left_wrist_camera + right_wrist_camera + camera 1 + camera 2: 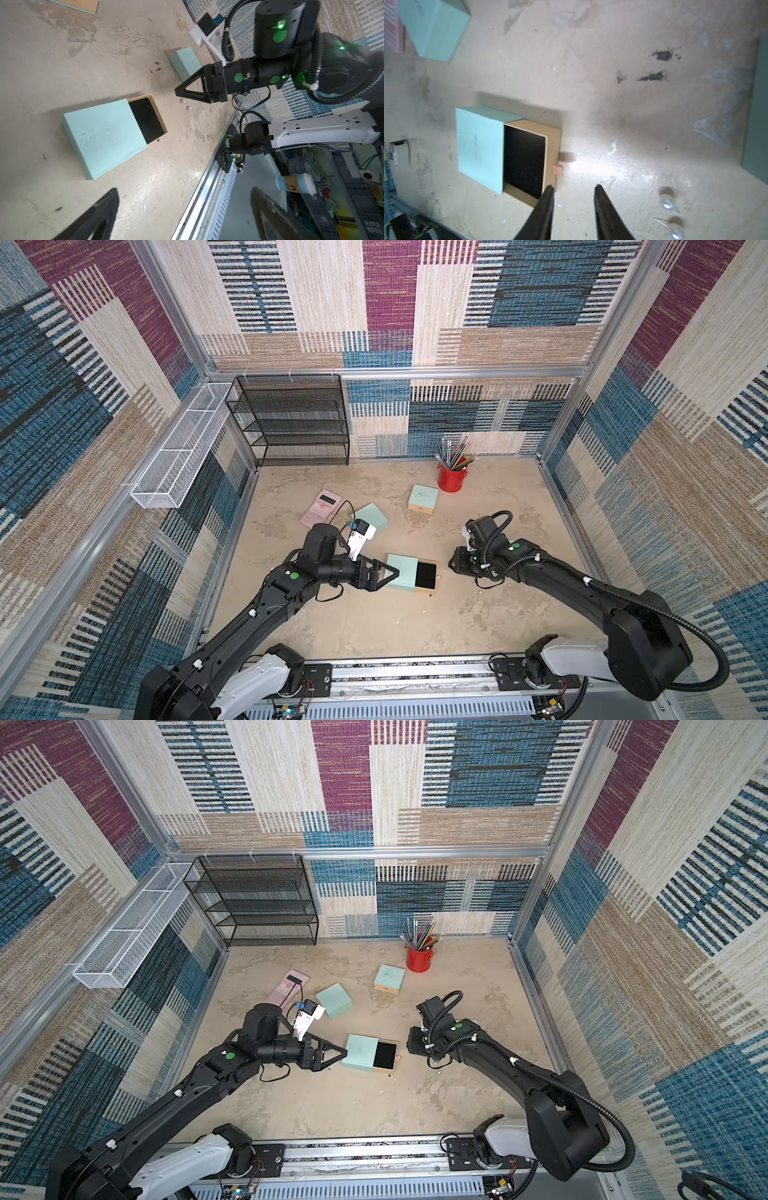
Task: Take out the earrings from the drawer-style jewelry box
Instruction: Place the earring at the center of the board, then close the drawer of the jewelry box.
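Note:
The drawer-style jewelry box [401, 576] [360, 1051] is a mint-green sleeve lying flat mid-table. Its tan drawer [552, 145] is pulled out toward the right arm, and its black lining [146, 120] shows nothing on it. Two earrings, pearl studs with thin pins [667, 202] [676, 231] [183, 101], lie on the bare table beside the drawer's open end. My right gripper [574, 187] [452, 564] hovers low between drawer and earrings, open and holding nothing. My left gripper [185, 192] [395, 572] stands wide open at the sleeve's closed end.
Two more mint boxes [372, 516] [423, 498] and a pink calculator [322, 508] lie further back. Another mint box [185, 62] sits close under the right arm. A red cup of pencils [452, 477], a black mesh shelf [291, 423] and a white wire basket [178, 448] line the walls.

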You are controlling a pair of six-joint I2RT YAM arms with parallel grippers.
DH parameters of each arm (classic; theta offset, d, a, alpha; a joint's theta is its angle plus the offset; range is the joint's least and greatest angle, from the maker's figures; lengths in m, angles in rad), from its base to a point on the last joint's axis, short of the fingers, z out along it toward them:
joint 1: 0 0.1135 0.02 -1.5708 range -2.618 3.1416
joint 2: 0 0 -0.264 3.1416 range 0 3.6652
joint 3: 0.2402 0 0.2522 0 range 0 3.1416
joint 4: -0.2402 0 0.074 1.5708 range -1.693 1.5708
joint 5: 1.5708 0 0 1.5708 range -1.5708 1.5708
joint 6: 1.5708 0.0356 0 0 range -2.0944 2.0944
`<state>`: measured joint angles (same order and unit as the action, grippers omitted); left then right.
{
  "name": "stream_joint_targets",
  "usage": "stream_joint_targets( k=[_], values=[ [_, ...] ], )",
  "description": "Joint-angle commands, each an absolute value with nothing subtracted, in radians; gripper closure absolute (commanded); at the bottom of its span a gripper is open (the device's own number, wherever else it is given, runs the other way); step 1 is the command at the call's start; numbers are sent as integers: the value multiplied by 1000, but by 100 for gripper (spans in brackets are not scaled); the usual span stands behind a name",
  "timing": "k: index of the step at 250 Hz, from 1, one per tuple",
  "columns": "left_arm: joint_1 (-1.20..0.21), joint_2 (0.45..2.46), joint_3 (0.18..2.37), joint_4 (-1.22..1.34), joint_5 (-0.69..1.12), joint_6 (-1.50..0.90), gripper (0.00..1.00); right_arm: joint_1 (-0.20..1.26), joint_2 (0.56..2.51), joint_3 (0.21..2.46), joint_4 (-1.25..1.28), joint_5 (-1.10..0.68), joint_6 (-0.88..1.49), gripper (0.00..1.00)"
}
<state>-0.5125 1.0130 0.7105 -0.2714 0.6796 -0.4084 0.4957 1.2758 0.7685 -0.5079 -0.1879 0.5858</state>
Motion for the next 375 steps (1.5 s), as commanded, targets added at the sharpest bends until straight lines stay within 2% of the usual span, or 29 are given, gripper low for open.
stream_joint_targets(
  k=[1, 34, 57, 124, 208, 247, 375],
  values=[
    [-512, 1042, 735, -322, 623, -402, 1, 496, 1234, 733, -381, -287, 615, 52],
    [-512, 1085, 767, -374, 520, -446, 2, 497, 1181, 634, -237, -381, 684, 35],
    [-507, 1106, 766, -362, 465, -494, 1, 500, 1157, 561, -140, -438, 736, 27],
    [-488, 1271, 722, -165, 526, -684, 1, 540, 1158, 472, -58, -450, 789, 11],
    [-486, 1471, 754, -14, 549, -738, 1, 551, 1260, 468, 68, -491, 785, 9],
    [-486, 1542, 753, 92, 620, -786, 1, 552, 1302, 482, 95, -509, 777, 9],
    [-492, 1615, 742, 211, 715, -829, 1, 554, 1400, 520, 177, -533, 766, 8]
  ],
)
